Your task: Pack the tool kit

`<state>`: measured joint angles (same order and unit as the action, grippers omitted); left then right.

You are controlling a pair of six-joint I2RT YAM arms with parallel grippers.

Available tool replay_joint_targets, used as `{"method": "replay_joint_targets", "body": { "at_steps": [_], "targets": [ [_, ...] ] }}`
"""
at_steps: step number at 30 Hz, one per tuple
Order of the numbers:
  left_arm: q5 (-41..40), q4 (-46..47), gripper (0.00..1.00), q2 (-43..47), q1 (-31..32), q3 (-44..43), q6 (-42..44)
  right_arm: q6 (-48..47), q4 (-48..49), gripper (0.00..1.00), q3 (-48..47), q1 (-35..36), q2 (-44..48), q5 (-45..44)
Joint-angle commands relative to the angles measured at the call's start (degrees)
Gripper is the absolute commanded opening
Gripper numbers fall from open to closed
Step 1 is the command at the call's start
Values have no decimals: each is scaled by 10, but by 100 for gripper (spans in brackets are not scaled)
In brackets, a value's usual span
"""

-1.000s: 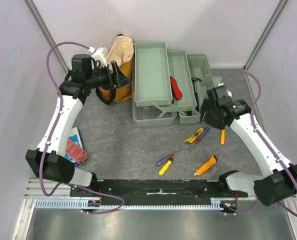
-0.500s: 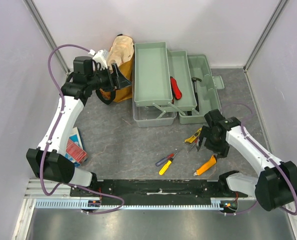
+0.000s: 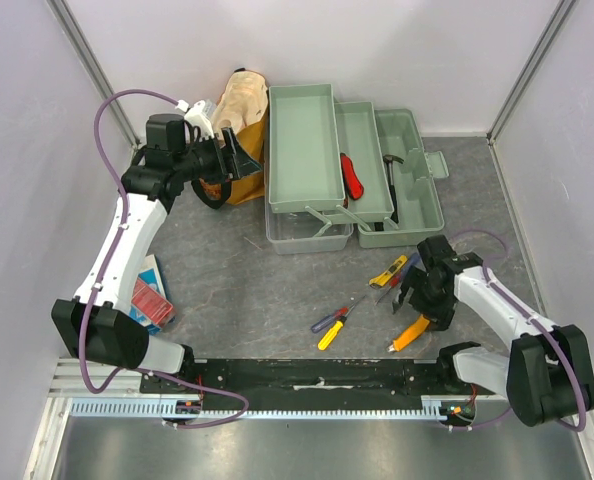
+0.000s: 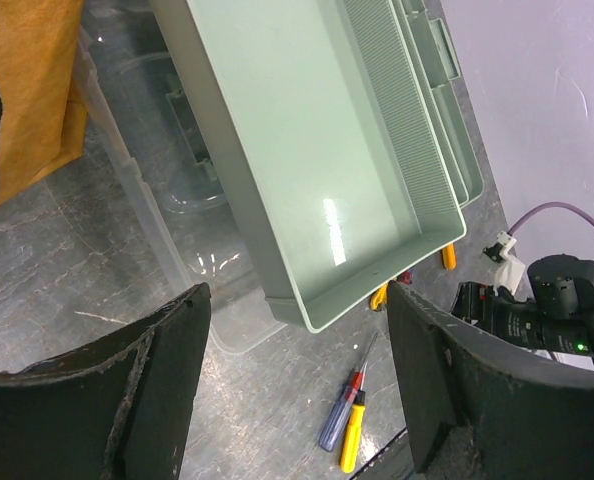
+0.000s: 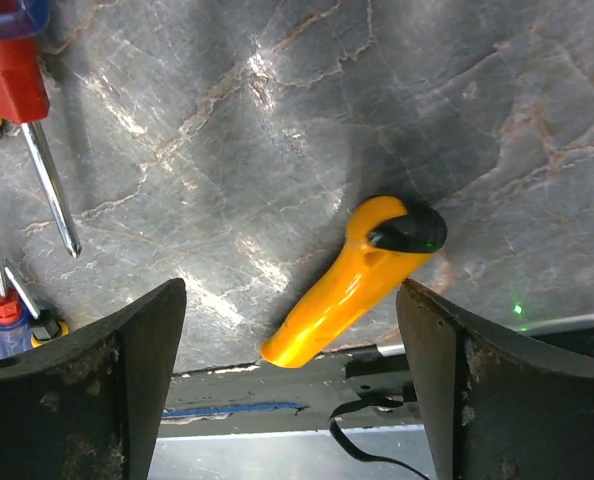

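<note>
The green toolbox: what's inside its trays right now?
The left tray is bare. The middle tray holds a red-handled tool; the right compartment holds what looks like a hammer. What lies beneath the fanned-out trays is a clear plastic bin.

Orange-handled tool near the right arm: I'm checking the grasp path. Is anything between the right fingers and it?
Nothing visible. In the right wrist view the orange-handled tool lies alone on the bare table, framed by the open fingers of the right gripper. The red-handled screwdriver lies off to one side, apart from it.
</note>
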<state>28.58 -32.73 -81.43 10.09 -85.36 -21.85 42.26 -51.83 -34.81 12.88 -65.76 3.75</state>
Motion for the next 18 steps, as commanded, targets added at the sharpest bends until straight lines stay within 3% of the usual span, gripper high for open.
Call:
{"method": "replay_joint_targets", "body": {
  "at_steps": [1,7,13,18],
  "targets": [
    [-11,4,77,22,1,-16,0,17,52,91,18,-1,-13,12],
    [-26,-10,77,31,2,-22,14,19,74,88,21,-1,-22,-3],
    [-35,-15,77,36,2,-18,24,12,90,64,24,-1,-57,-7],
    [-35,-18,77,36,1,-23,25,10,98,56,29,7,-90,-3]
  ]
}}
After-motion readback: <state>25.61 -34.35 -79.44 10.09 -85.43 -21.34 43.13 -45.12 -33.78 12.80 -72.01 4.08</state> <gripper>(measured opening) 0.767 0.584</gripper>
